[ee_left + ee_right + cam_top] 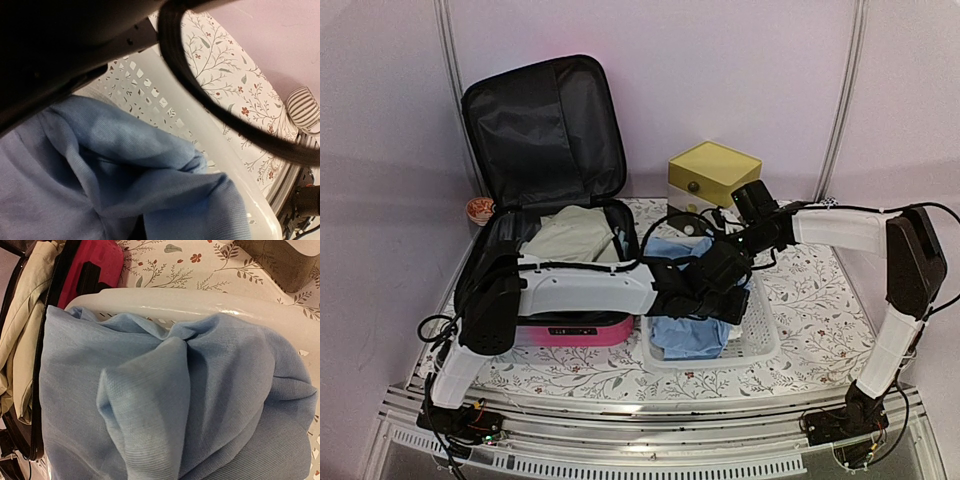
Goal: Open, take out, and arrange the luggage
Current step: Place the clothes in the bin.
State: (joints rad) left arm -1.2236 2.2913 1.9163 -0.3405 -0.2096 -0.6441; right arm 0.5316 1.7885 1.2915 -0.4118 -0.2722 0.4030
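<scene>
**Overhead view, with both wrist views.** The luggage sits at the back-left corner of the table, already open. Its lid stands upright against the back wall with the black lining facing the arms. The lower shell lies flat, its long axis running from the near edge toward the back. A beige garment lies inside the shell, not yet taken out. Just beside the luggage, toward the table's centre, a white basket holds a blue cloth. A yellow-topped box stands behind the basket near the back edge. Both arms meet over the basket. The left gripper and right gripper hang close together above the blue cloth, each with jaws pressed together. Neither wrist view shows its own fingers clearly, so whether either pinches a fold of the cloth cannot be told. In both wrist views the cloth lies bunched against the basket wall. Judged from this layout, the blue cloth is being arranged in the basket, and the coming move turns on the blue cloth. The beige garment lies to the left of and behind both grippers, across the luggage's right wall. The left arm is the nearer, its forearm passing along the luggage's near side. The right arm would have to reach across the basket.
</scene>
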